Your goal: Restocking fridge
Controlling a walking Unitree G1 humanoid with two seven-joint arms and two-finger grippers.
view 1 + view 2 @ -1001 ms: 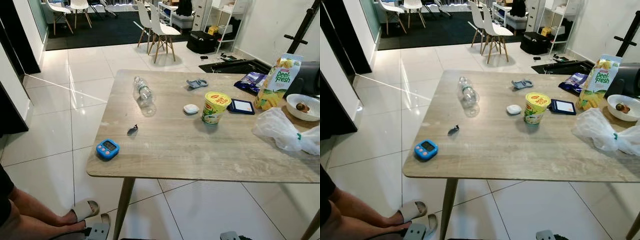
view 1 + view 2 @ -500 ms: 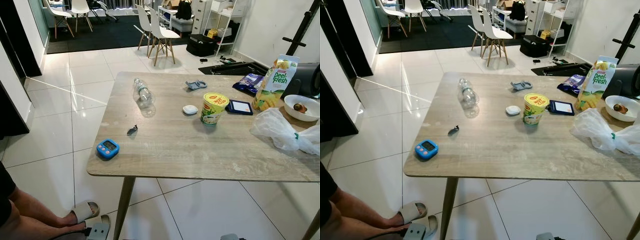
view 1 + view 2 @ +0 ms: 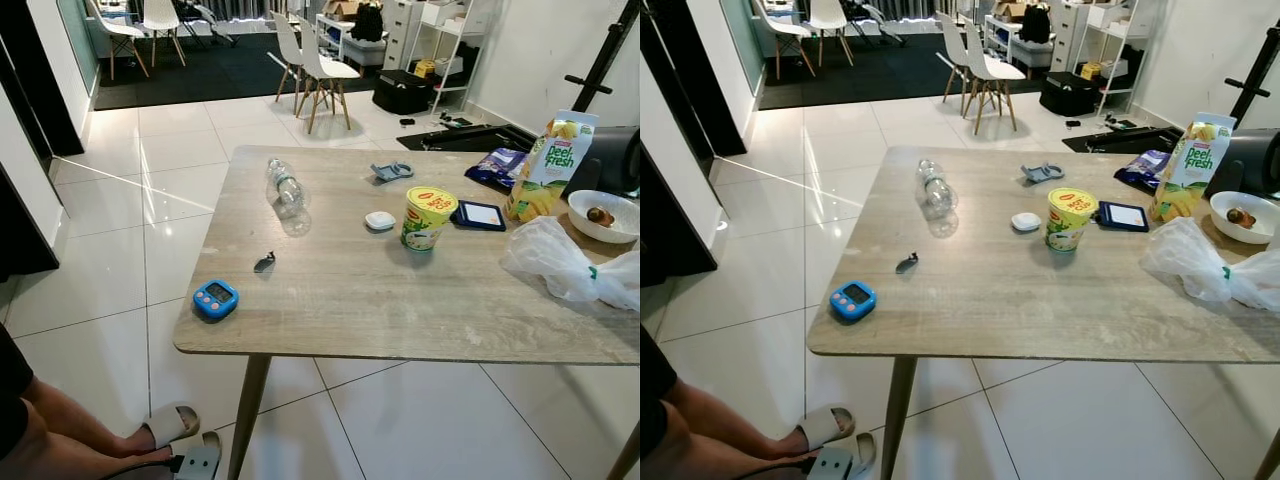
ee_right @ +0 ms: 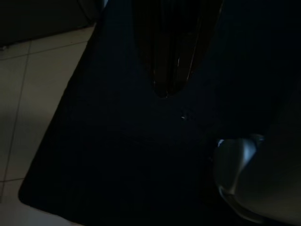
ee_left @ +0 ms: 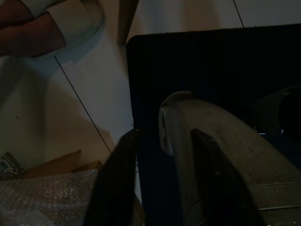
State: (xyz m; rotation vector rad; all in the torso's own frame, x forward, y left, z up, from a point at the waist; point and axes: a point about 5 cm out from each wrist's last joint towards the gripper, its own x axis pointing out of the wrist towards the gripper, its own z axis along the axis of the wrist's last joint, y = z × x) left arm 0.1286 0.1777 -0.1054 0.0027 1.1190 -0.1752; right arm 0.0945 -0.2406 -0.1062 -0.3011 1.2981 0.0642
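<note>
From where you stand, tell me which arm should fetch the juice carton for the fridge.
Right, probably. The juice carton stands near the table's far right edge, on the right arm's side; both arms hang low and idle.

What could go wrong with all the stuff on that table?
The water bottle lies on its side, so a bump could send it rolling off the table. The tall juice carton stands close to the bowl and plastic bag, so reaching for it might knock them. The blue timer sits near the front edge and could fall.
</note>
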